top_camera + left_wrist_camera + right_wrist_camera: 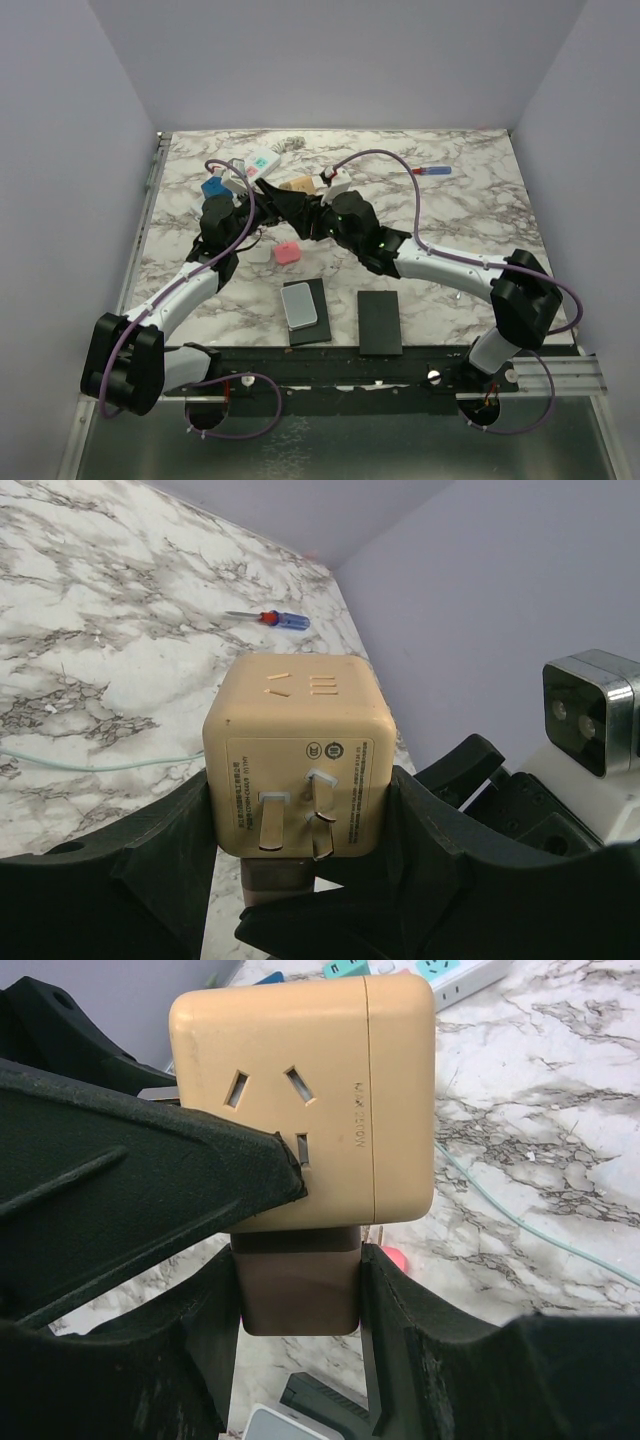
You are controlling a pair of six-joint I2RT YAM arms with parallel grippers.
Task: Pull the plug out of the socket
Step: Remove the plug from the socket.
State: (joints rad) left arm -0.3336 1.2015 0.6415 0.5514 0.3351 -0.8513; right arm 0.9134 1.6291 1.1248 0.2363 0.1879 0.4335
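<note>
The left gripper point(300, 818) is clenched on the cube point(300, 730), one finger point(170, 830) against each side face. The cube's metal prongs point(272, 825) are bare and point toward the left wrist camera. A brown plug point(298, 1270) is seated against the cube's underside. The right gripper point(300, 1305) grasps this plug from below, with a finger point(385, 1310) on either flank. The assembly is held above the table point(460, 220), between the two wrists. The strip point(262, 162) lies flat near the table's far edge, near the cube but apart from it. A screwdriver point(268, 617) lies well apart, toward the far right corner. A pale cable point(100, 763) runs across the table below the cube.
</note>
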